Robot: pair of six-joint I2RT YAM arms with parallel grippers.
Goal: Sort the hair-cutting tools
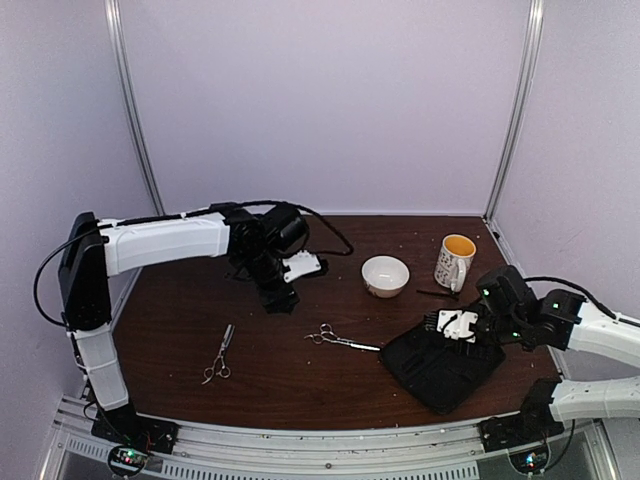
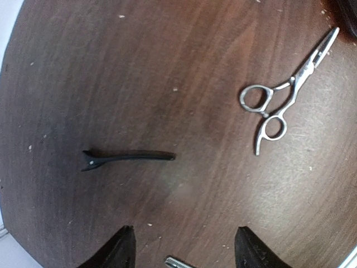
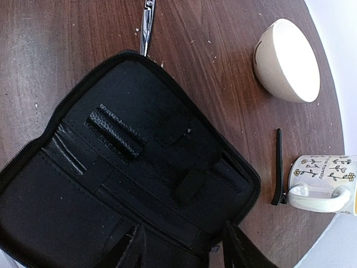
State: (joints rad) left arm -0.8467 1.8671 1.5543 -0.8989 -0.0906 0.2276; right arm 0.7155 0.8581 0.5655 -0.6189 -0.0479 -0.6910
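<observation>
- The middle scissors (image 1: 340,340) are slim and silver, with two ringed handles and a little tang sticking off one ring. They lie flat and closed around the centre of the table (image 1: 170,310), tips pointing at the black case (image 1: 440,375). In the right wrist view the tips end right at the case's zipper edge, and I honestly can't tell if they touch it.
- The other scissors (image 1: 218,355) look like the same kind. They lie flat near the front left of the table, well away from the right gripper but with the tips close to the left one.
- The black clip (image 2: 128,158) is a thin dark stick with a forked end, flat on the wood. It sits under the left arm, so the top view hides it.
- The second clip (image 3: 277,167) is the same sort of skinny black sliver. It lies just beside the mug (image 3: 323,190), between the mug and the case, with the white bowl (image 3: 287,61) off to the left.
- Left gripper (image 2: 184,248): jaws spread wide with nothing in them, hanging above the table. The black clip lies just ahead of the fingertips, a bit over toward one finger. The middle scissors are farther off on the other side.
- Right gripper (image 3: 184,245): about half open and empty, hovering right over the unzipped case. The second clip is off to one side past the case edge, and the scissor tips are at the case's far edge.
</observation>
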